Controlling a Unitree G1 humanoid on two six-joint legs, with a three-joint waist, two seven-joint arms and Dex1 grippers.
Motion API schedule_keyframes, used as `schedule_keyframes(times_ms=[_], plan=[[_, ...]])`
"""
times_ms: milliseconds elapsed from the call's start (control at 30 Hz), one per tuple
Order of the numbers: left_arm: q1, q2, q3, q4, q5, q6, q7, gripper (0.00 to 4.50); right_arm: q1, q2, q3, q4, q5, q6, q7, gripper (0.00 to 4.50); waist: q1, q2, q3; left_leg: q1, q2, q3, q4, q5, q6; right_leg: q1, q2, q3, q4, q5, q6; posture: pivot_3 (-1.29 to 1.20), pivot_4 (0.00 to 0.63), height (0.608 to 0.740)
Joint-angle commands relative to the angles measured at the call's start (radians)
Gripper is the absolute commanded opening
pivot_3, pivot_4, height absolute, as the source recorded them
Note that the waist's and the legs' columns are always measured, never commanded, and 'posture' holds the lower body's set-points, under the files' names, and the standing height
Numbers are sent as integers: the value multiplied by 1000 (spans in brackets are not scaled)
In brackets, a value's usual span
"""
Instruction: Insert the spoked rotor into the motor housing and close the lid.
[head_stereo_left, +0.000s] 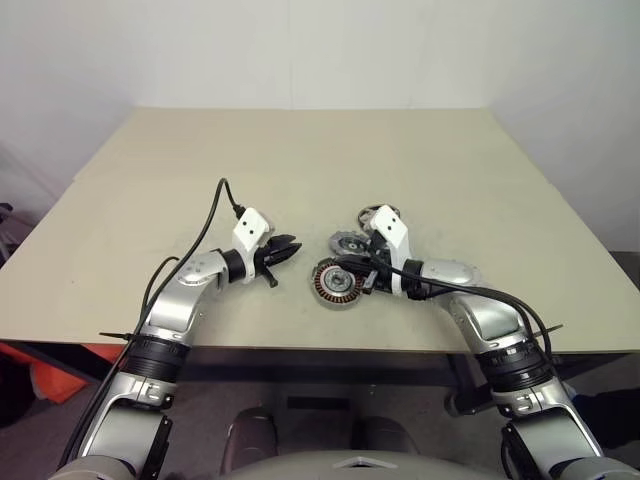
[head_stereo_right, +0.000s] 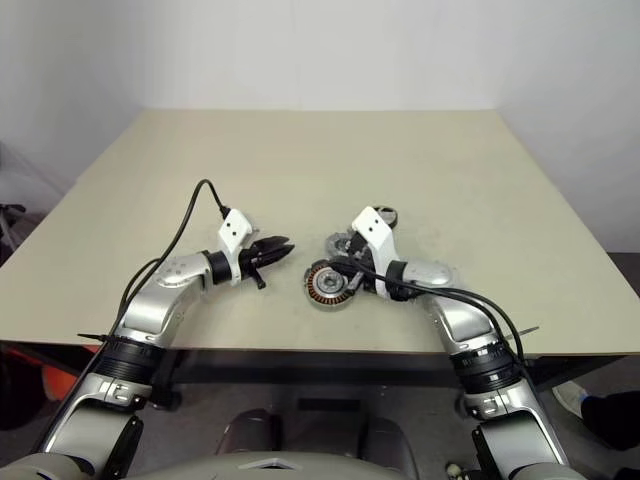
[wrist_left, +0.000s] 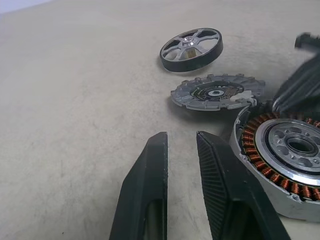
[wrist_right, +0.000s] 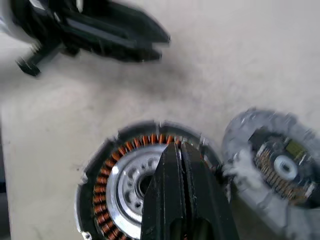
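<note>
The motor housing (head_stereo_left: 333, 284), a grey cup with copper windings around a silvery centre, lies near the table's front edge. Just behind it lies the lid (head_stereo_left: 347, 242), grey and notched. Farther back is the spoked rotor (wrist_left: 191, 48), shiny silver, partly hidden by my right wrist in the eye views. My right gripper (wrist_right: 175, 147) is shut with its fingers pressed together, hovering over the housing's (wrist_right: 115, 185) winding ring and holding nothing. To the left of the housing (wrist_left: 285, 160), my left gripper (wrist_left: 181, 147) is open by a narrow gap, nothing between its fingers, pointing toward the parts.
The beige table (head_stereo_left: 300, 160) stretches wide and bare behind and to both sides of the parts. Its front edge (head_stereo_left: 300, 348) runs just below the housing. A black cable (head_stereo_left: 205, 225) loops up from my left wrist.
</note>
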Motion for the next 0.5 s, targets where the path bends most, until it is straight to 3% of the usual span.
schedule_keyframes(times_ms=[33, 233, 500], plan=[[-27, 6, 13, -20, -3, -19, 3, 998, -7, -3, -8, -44, 22, 6, 13, 45, 0, 0, 0, 0, 0, 0, 0, 0, 0, 0, 0, 0, 0, 0, 0, 0, 0, 740], [-14, 9, 16, -35, -3, -13, 10, 998, 56, 8, 57, 22, -22, 17, -3, 45, 0, 0, 0, 0, 0, 0, 0, 0, 0, 0, 0, 0, 0, 0, 0, 0, 0, 740], [-8, 15, 19, -37, -5, -12, 17, 998, 0, 9, 1, 31, -16, 8, -39, 45, 1, -1, -2, 4, 0, 0, 0, 1, -2, 3, 0, 0, 0, 0, 0, 0, 0, 740]])
